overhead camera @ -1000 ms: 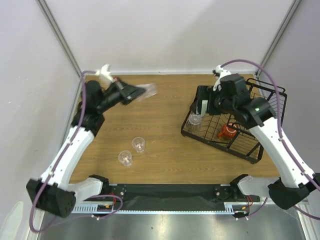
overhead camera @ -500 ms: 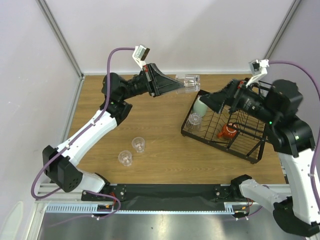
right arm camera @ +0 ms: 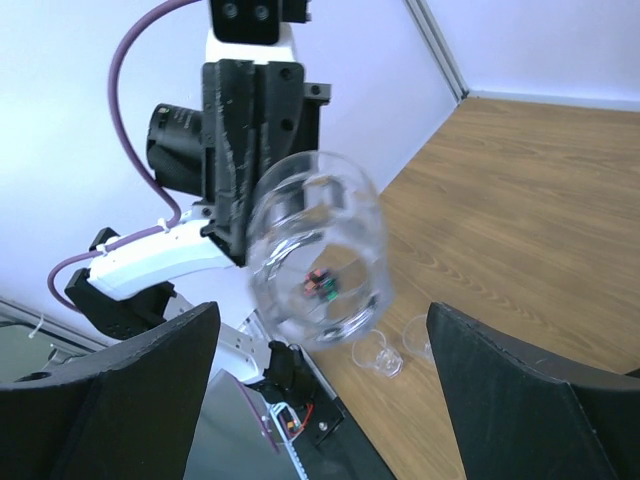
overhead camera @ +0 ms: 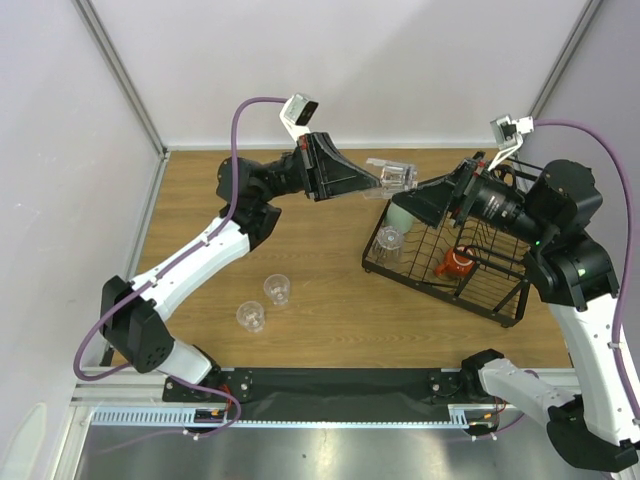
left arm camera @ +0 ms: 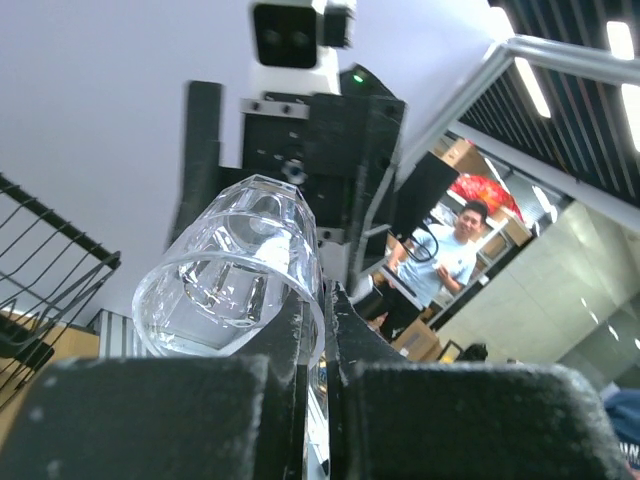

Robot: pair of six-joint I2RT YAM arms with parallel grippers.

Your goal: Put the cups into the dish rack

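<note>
- My left gripper [overhead camera: 372, 181] is pinched shut on a clear tumbler [overhead camera: 397, 177], clamping the thin wall at its rim. The cup lies on its side in mid-air, bottom end pointing toward my other arm.
- I judge the rim pinch is meant to leave the cup's body bare for a second grasp.
- My right gripper [overhead camera: 418, 193] faces it with jaws spread wide. In its wrist view one finger stands on each side of the tumbler, apparently touching nothing.
- This looks like a handover staged above the table [overhead camera: 330, 240], just beside the left end of the dish rack [overhead camera: 430, 288], which sits on the right arm's side.
- Already in the rack: a mint cup [overhead camera: 402, 213] and a small clear cup [overhead camera: 388, 238] at the left end, and an orange mug [overhead camera: 457, 265] further in.
- Two spare tumblers [overhead camera: 277, 289] wait upright on the wood, well apart from the rack and on the left arm's side, which may explain the passing.
- The risk, as I see it, is letting go before the right fingers bear on the slick plastic.
</note>
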